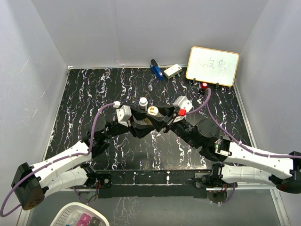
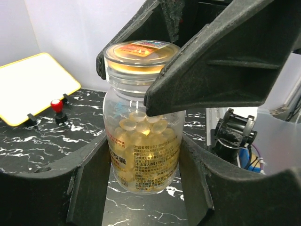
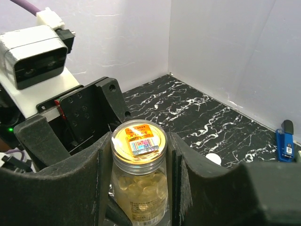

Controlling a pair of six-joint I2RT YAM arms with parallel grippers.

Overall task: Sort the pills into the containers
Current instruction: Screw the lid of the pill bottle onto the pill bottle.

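Now the left claw [image 2: 143,181] grips the clear golden-amber pill bottle [image 2: 141,155] between its fingers while the right claw [image 3: 139,153] pinches its gold-labelled lid [image 3: 139,140] from the side, so it looks early: lid on, pills [image 2: 141,126] unsorted inside.

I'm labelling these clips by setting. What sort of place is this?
Probably a lab robot test cell, not a home or pharmacy: plain grey walls box in a black marbled tabletop, a left arm and a right arm are mounted at its near edge, and a small whiteboard leans at the back.
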